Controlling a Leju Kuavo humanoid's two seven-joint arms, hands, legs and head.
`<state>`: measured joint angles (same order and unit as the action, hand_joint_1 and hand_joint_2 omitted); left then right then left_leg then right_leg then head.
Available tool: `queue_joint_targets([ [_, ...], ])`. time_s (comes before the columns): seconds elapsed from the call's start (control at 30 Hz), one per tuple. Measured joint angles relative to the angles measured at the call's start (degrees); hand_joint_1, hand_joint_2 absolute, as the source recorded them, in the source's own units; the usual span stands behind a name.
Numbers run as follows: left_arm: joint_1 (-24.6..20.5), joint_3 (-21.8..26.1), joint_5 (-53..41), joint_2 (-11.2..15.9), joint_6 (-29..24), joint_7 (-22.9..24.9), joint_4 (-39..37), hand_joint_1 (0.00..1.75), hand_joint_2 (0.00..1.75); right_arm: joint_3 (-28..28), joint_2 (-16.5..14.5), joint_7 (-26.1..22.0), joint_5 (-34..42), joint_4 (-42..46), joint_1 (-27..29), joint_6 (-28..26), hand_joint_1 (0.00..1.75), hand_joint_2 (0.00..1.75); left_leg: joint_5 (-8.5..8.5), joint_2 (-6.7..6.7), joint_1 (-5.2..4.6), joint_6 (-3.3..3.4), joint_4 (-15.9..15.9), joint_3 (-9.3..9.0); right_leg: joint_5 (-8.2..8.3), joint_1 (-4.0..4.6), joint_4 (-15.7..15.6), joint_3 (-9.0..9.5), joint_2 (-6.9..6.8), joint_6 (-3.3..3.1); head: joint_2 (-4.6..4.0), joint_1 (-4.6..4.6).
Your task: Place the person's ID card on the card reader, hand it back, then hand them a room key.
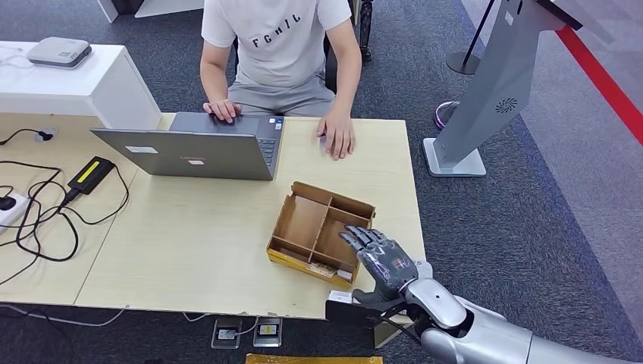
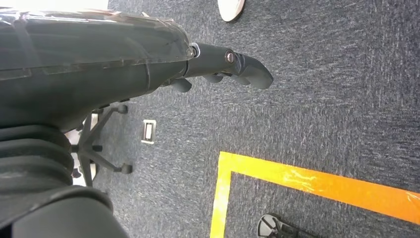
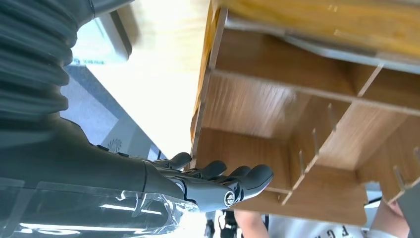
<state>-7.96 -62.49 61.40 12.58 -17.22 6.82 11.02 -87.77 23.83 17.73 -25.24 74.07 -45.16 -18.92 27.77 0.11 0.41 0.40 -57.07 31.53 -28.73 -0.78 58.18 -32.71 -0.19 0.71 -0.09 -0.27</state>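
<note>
Right hand (image 1: 381, 258) hovers over the near right compartment of the wooden divided tray (image 1: 303, 220), fingers stretched forward and slightly apart, nothing between them; the right wrist view agrees, showing the fingers (image 3: 233, 176) extended just above the tray's partitions without a firm touch that I can confirm. Judgement: hand is reaching into the tray, likely for a room key or card kept there, since a sorted tray at the desk's near edge puts such items within the arm's reach. Small light-coloured items (image 1: 324, 268) lie in the near compartments, too small to say whether keys or cards. Dark flat piece (image 1: 345, 307) sits at the table's near edge just below the hand, with a pale block on top; it is the camera and its bracket, mounted on the right wrist. Left hand (image 2: 225, 67) hangs by the robot's side above grey carpet, fingers loosely curled, holding nothing. Beyond the tray, an open laptop (image 1: 193, 148) faces the seated person (image 1: 277, 45), whose hands rest on its keyboard and on the pale wooden table (image 1: 189, 250), not held out to receive anything. Cables and a charger (image 1: 91, 174) lie at the far left.
</note>
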Motion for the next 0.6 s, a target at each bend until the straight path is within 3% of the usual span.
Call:
queue_joint_targets([
  [0.4, 0.04, 0.02, 0.18, 0.03, -0.23, 0.22, 0.0, 0.0, 0.0, 0.4, 5.04, 3.32, -2.81, 5.07, -9.86, -0.37, 0.0, 1.75, 0.0, 0.0, -0.01, 0.0, -0.02, -0.02, 0.01, -0.01, 0.0, -0.01, 0.01, 0.0, 0.0, -0.01],
  [0.6, 0.04, 0.02, 0.19, 0.03, -0.23, 0.37, 0.0, 0.0, 0.0, 0.47, 7.43, 4.65, -2.85, 9.98, -11.88, 0.12, 0.0, 1.75, 0.0, 0.0, 0.0, 0.0, -0.01, -0.02, 0.0, 0.01, 0.0, -0.02, 0.0, 0.0, 0.0, -0.02],
])
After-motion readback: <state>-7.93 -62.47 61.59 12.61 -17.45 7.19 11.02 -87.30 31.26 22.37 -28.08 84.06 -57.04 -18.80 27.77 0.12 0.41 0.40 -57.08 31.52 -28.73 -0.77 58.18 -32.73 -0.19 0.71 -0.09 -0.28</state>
